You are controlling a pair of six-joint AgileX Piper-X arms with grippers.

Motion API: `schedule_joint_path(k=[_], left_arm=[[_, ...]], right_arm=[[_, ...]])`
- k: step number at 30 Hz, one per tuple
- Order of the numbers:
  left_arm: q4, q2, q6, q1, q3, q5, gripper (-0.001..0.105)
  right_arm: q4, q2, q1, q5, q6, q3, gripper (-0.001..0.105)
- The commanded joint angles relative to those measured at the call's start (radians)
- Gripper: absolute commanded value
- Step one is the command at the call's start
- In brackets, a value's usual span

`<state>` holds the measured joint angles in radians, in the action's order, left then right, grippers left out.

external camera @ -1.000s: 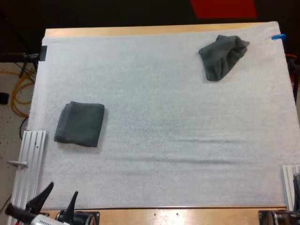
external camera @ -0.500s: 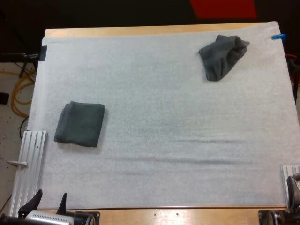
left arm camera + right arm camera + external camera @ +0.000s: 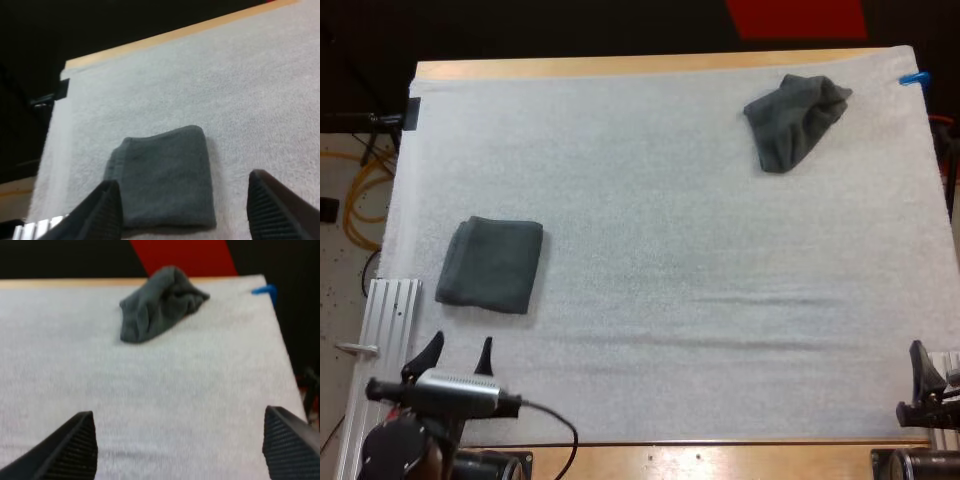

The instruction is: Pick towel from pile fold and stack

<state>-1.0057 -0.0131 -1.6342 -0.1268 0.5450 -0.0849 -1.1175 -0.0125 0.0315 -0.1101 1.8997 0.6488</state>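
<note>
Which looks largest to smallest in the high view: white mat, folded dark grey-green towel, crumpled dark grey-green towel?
1. white mat, by far.
2. folded dark grey-green towel and crumpled dark grey-green towel look alike; the crumpled one lies farther off, so unranked.

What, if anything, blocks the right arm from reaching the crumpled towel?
Probably nothing, so likely yes: the right gripper is open at the near edge of the white mat, with only bare mat between it and the crumpled towel by the far edge. Reach length is unclear.
</note>
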Motion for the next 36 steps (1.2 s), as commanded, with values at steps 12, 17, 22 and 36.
schedule_joint_path(k=[12, 17, 22, 36], left_arm=[[0.055, -0.138, -0.036, -0.001, -0.060, 0.027, 0.053], [0.005, -0.138, -0.036, -0.001, -0.035, 0.088, 0.053], [-0.003, -0.138, -0.036, -0.001, -0.035, 0.101, 0.053], [-0.003, -0.138, -0.038, -0.001, -0.035, 0.104, 0.053]], right_arm=[[0.015, -0.041, 0.004, -0.007, 0.004, -0.078, 0.067], [0.020, -0.041, 0.004, -0.007, 0.000, -0.092, 0.067], [0.020, -0.041, 0.004, -0.007, -0.003, -0.092, 0.067], [0.020, -0.041, 0.004, -0.007, -0.011, -0.092, 0.067]])
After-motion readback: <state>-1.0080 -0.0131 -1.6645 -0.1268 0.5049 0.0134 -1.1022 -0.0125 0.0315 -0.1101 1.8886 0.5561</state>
